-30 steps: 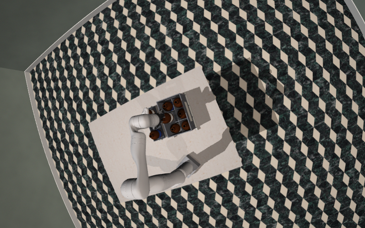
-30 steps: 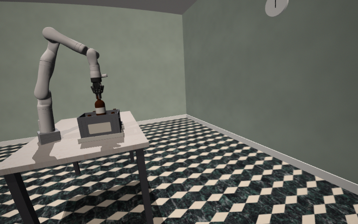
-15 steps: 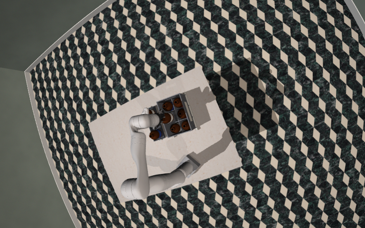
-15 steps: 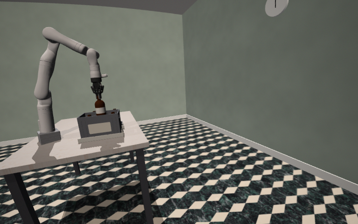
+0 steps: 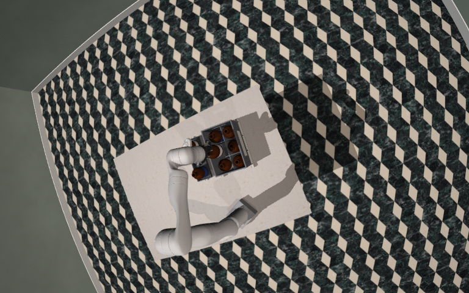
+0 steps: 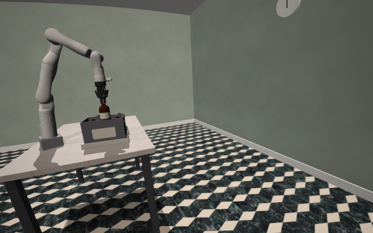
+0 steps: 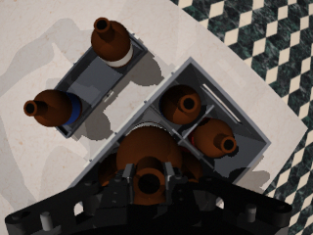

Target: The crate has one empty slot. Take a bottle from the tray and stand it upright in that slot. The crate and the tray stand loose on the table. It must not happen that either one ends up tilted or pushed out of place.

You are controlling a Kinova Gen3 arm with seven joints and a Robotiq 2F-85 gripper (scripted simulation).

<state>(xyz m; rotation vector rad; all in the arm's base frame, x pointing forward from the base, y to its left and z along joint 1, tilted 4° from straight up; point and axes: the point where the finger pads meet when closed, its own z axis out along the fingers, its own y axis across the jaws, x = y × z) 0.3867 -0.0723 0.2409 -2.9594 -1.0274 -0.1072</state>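
The jaws are clamping the neck of a brown bottle (image 6: 104,111), holding it upright and partly lowered into the crate (image 6: 104,132) on the table (image 6: 115,153). The placing step is underway. In the wrist view the tray (image 7: 98,81) is lying at ten o'clock of the crate, two bottles remaining. Next, I judge, comes a straight descent until seated, then letting go.

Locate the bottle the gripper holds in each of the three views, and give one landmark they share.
Top: held bottle at the crate's middle slot on the arm's side, white label showing.
Exterior: held bottle sticks up above the crate's rim, under the gripper.
Wrist: held bottle at lower centre, seen mouth-on.
Shared landmark: grey crate.
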